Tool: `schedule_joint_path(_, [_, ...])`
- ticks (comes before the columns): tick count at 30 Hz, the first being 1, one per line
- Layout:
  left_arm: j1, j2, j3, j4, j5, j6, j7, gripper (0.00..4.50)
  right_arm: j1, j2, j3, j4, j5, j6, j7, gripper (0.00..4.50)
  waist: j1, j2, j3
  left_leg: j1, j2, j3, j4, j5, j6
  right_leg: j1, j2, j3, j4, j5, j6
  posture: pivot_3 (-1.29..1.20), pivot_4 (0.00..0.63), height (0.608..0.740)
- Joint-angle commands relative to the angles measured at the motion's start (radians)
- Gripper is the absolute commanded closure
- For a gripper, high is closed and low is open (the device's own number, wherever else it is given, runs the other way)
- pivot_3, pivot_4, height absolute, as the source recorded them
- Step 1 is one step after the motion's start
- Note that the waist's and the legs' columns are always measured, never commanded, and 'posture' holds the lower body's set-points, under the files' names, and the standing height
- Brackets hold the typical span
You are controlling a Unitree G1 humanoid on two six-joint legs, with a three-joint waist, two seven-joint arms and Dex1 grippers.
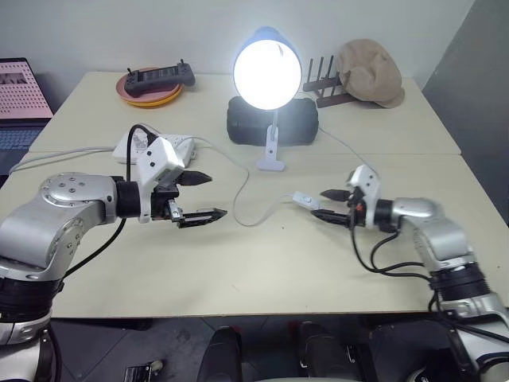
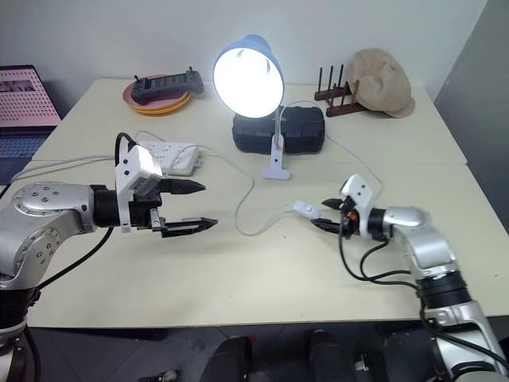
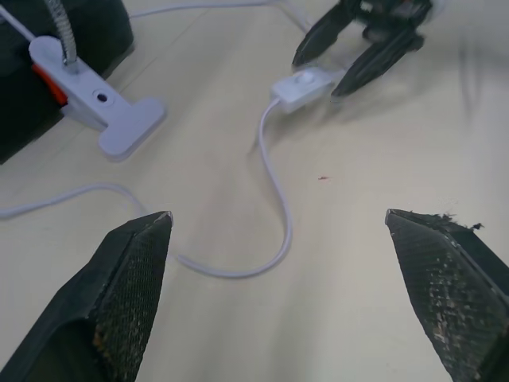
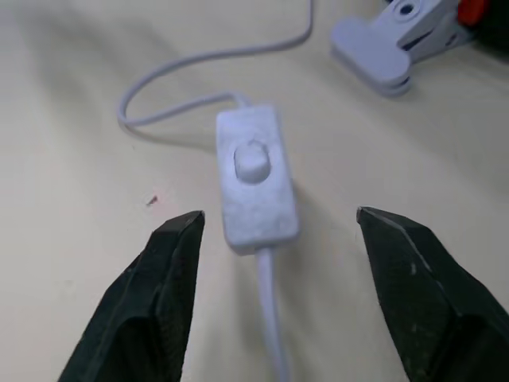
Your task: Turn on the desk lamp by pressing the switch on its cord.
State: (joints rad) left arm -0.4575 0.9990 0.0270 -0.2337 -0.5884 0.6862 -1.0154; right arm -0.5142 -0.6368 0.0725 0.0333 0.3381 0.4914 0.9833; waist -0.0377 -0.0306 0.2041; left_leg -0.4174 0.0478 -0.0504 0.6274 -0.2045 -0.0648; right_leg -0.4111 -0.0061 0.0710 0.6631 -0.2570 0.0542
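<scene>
Across our desk (image 1: 238, 263) the desk lamp (image 1: 267, 73) glows; both end effectors, left (image 1: 199, 196) and right (image 1: 328, 204), released, switch (image 4: 254, 179) pressed; we retreat next.

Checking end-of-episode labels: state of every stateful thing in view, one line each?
desk lamp: lit.
switch: flat on the table, between the right gripper's fingers, ungripped.
cord: slack, looping over the table.
left gripper: open, empty, above the table.
right gripper: open, straddling the switch.
power strip: one plug in it.
laptop: screen on.
</scene>
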Motion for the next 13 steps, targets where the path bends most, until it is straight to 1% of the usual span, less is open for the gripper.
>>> schedule_joint_path(1, [-0.008, 0.002, 0.055, 0.030, 0.003, -0.001, -0.001, 0.00, 0.023, -0.079, -0.107, -0.155, 0.097, 0.108, 0.022, 0.25, 0.001, 0.000, 0.000, 0.000, 0.000, 0.000, 0.000, 0.000, 0.000, 0.000, 0.000, 0.000, 0.000, 0.000, 0.000, 0.00, 0.150, 0.740])
schedule_joint_path(2, [-0.010, 0.004, 0.065, 0.035, -0.004, 0.007, -0.001, 0.00, 0.033, -0.104, -0.127, -0.183, 0.115, 0.135, 0.025, 0.06, 0.002, 0.000, 0.000, 0.000, 0.000, 0.000, 0.000, 0.000, 0.000, 0.000, 0.000, 0.000, 0.000, 0.000, 0.000, 0.00, 0.150, 0.740])
schedule_joint_path(3, [-0.012, 0.007, 0.075, 0.042, -0.007, 0.008, -0.005, 0.00, 0.043, -0.130, -0.144, -0.209, 0.130, 0.166, 0.028, 0.01, 0.003, 0.000, 0.000, 0.000, 0.000, 0.000, 0.000, 0.000, 0.000, 0.000, 0.000, 0.000, 0.000, 0.000, 0.000, 0.00, 0.150, 0.740])
schedule_joint_path(7, [-0.013, 0.028, 0.099, 0.068, 0.020, -0.031, -0.021, 0.00, 0.118, -0.252, -0.206, -0.309, 0.194, 0.269, 0.065, 0.01, 0.005, 0.000, 0.000, 0.000, 0.000, 0.000, 0.000, 0.000, 0.000, 0.000, 0.000, 0.000, 0.000, 0.000, 0.000, 0.00, 0.150, 0.740])
schedule_joint_path(10, [-0.007, 0.041, 0.109, 0.073, 0.020, -0.025, -0.039, 0.00, 0.176, -0.284, -0.258, -0.370, 0.244, 0.325, 0.053, 0.01, 0.005, 0.000, 0.000, 0.000, 0.000, 0.000, 0.000, 0.000, 0.000, 0.000, 0.000, 0.000, 0.000, 0.000, 0.000, 0.00, 0.150, 0.740])
schedule_joint_path(13, [-0.004, 0.043, 0.103, 0.083, 0.032, -0.038, -0.056, 0.00, 0.197, -0.272, -0.267, -0.407, 0.258, 0.339, 0.020, 0.01, 0.004, 0.000, 0.000, 0.000, 0.000, 0.000, 0.000, 0.000, 0.000, 0.000, 0.000, 0.000, 0.000, 0.000, 0.000, 0.00, 0.150, 0.740])
